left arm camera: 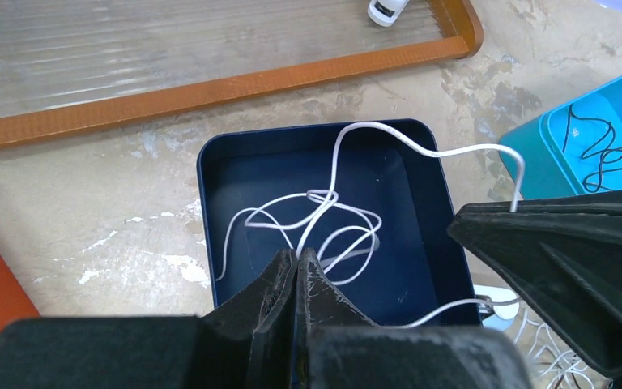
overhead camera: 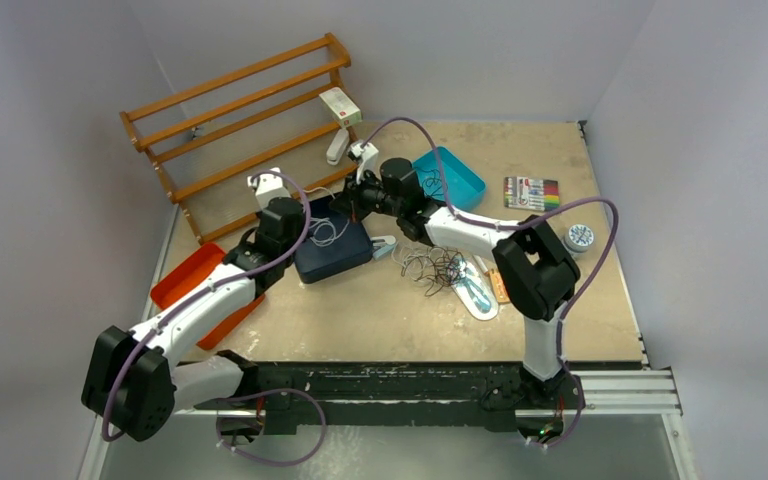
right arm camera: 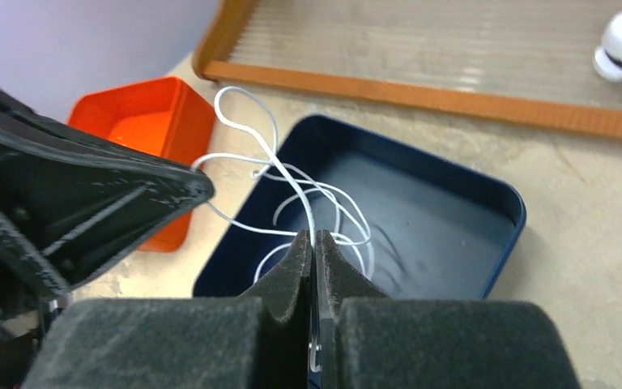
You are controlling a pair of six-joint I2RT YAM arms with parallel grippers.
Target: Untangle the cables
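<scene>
1. Two pincers are meeting over the navy tray, side by side. The left pincer is clamping shut on the white cord, and the right pincer is pinching the same cord with its jaws fully together.
2. Most of the white cord is lying in loose, crossing loops on the tray floor, directly beneath and just ahead of both sets of fingertips. One strand is arching up past the tray's far right corner and coming down toward the right pincer.
3. The stretch between the two grips is running roughly left to right and hanging slack, so neither arm is nearer; both are sitting right on it.
4. The black cord is resting apart in the teal bin. A dark tangle is lying on the table right of the tray, beside the right arm.
5. By my judgement, the white cord is looking free of the others, and the coming move is probably turning on letting it drop straight down into the tray.
</scene>
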